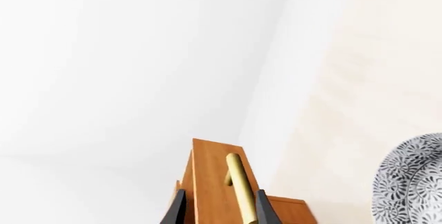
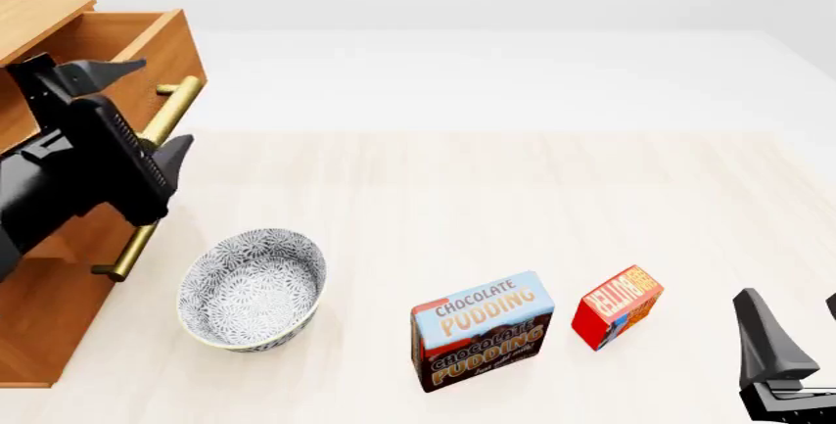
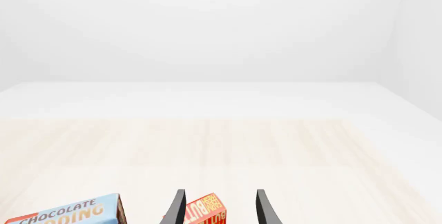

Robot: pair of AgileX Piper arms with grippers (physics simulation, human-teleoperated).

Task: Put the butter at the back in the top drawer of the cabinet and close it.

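Left hand (image 2: 131,120): fingers spread astride brass bar handle (image 1: 241,187) of pulled-out light-brown wooden top drawer (image 2: 167,47).
Right hand (image 3: 217,208): spread, empty, behind small red rectangular butter box (image 2: 617,306).

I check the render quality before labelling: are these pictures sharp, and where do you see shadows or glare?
Front view: sharp and evenly lit; the bowl, pudding box and butter cast only faint, soft shadows. Left wrist view: the brass handle is crisp between the fingers, and the white background is almost featureless. Right wrist view: the butter lettering is readable, with no glare.
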